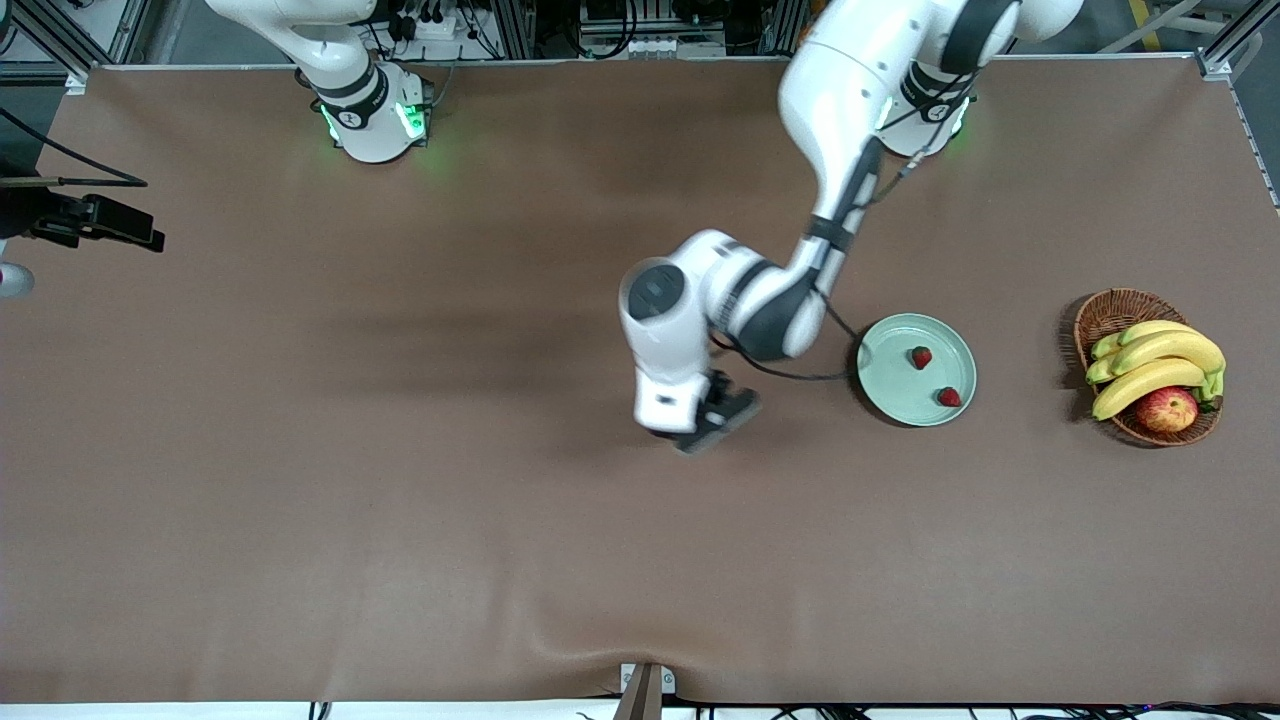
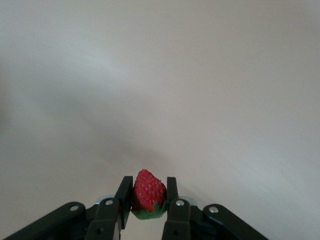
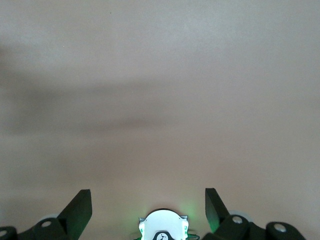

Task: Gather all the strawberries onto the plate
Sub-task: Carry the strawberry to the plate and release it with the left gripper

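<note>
The left hand (image 2: 146, 204), clamped on a small red strawberry (image 2: 148, 192), was above the brown surface (image 1: 400, 500); the pale mint-green round plate (image 1: 890, 395) lay toward the left arm's end, while the right hand (image 3: 148, 210) waited with fingers apart.

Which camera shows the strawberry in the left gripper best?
The left wrist view: the strawberry sits large between the left gripper's fingers. In the front view the arm hides it. The right wrist view shows none of it.
</note>
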Robot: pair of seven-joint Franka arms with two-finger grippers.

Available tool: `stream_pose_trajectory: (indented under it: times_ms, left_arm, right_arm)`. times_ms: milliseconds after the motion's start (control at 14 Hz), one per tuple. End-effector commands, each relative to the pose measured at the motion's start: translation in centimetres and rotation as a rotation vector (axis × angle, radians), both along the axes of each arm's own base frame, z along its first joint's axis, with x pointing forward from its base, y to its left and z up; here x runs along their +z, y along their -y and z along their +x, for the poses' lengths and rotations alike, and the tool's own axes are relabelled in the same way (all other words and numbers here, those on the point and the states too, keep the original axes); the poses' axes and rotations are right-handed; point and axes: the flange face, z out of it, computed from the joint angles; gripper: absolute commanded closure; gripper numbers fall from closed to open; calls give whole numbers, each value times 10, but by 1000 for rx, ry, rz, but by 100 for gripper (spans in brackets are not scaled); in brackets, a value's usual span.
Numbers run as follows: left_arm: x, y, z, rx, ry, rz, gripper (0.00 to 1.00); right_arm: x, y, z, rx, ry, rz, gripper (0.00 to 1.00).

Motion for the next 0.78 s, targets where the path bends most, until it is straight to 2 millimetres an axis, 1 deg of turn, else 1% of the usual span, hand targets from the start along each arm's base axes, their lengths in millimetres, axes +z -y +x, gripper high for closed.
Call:
stream_pose_trajectory:
  times_ms: [0,71,143,214,356,428,499,570,642,713]
  left_arm:
    - [-4,-86,28,168,-124,49,100]
    - [2,-117,40,220,-151,17,100]
    - [6,-145,46,245,-182,-14,100]
    - [11,-170,48,270,-204,-32,100]
    - [15,-212,43,301,-249,-52,100]
    - [10,-230,35,297,-283,-50,100]
    - [7,-247,25,296,-312,-49,100]
    - [-2,-255,15,289,-340,-44,100]
    - [-9,-259,7,276,-365,-37,100]
    - [-14,-262,1,266,-383,-31,100]
  right_arm:
    - [2,2,1,6,-2,-17,0]
    - [1,1,1,8,-4,-17,0]
    - [1,1,1,6,-4,-14,0]
    - [0,0,2,8,-3,-9,0]
    - [0,1,3,5,1,-7,0]
    - [-4,0,5,8,-5,-7,0]
    - [-4,-1,5,8,-5,-11,0]
    - [-1,1,5,6,1,-15,0]
    - [4,4,6,0,13,-13,0]
    - [5,7,6,-6,15,-10,0]
